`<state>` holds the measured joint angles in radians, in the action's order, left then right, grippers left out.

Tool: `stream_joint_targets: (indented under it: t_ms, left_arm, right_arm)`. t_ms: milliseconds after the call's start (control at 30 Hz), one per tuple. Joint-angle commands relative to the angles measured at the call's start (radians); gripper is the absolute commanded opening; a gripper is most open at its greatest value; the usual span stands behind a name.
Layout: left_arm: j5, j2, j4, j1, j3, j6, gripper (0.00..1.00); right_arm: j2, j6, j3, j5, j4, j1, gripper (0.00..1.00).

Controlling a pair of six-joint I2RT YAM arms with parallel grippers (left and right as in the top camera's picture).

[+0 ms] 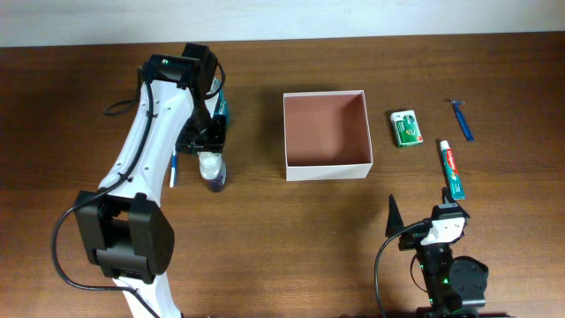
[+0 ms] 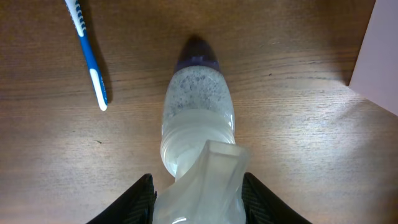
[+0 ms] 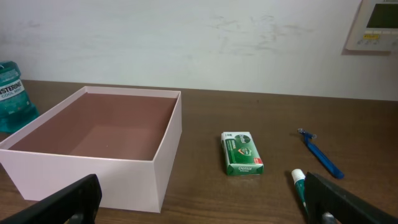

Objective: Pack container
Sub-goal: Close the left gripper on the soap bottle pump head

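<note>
Gripping a clear bottle (image 2: 198,106) by its white cap, the left pincer (image 2: 198,186) is clenched, purple base pointing away; probably taken high so it hangs upright. Whether it touches the counter (image 1: 265,247) I cannot tell. Blue toothbrush (image 2: 90,62) lies nearby. Container (image 1: 327,170) sits mid-counter to the right, open-topped and empty. Right pincer (image 3: 205,199) is spread wide, holding nothing. Teal bottle (image 3: 12,93) reads "LISTERINE COOL MINT"; green packet (image 3: 242,152) print is too small to read.

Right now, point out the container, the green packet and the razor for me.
container (image 1: 327,171), overhead view, near white wall.
green packet (image 1: 405,128), overhead view, middle of its top face.
razor (image 1: 463,124), overhead view, middle of its blue handle.
</note>
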<state>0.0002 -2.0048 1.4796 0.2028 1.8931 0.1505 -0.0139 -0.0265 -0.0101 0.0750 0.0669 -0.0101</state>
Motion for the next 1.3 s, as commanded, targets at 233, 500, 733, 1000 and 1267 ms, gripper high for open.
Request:
stream_joint_targets:
  t_ms: [233,500,733,1000,1267]
  left_arm:
    - [0.012,-0.028,-0.012,0.002,0.017,-0.009,0.46]
    - [0.012,-0.034,-0.013,0.002,0.017,-0.009,0.46]
    - [0.012,-0.034,-0.007,0.002,0.017,-0.009,0.34]
    - [0.012,-0.034,-0.005,0.002,0.017,-0.009,0.27]
    - [0.012,-0.033,-0.004,0.002,0.017,-0.009,0.21]
  right_arm:
    - [0.010,0.000,0.005,-0.008,0.005,-0.010,0.99]
    - [0.010,0.000,0.005,-0.008,0.006,-0.010,0.99]
    - [0.010,0.000,0.005,-0.008,0.005,-0.010,0.99]
    - [0.010,0.000,0.005,-0.008,0.005,-0.010,0.99]
    - [0.010,0.000,0.005,-0.008,0.005,-0.010,0.99]
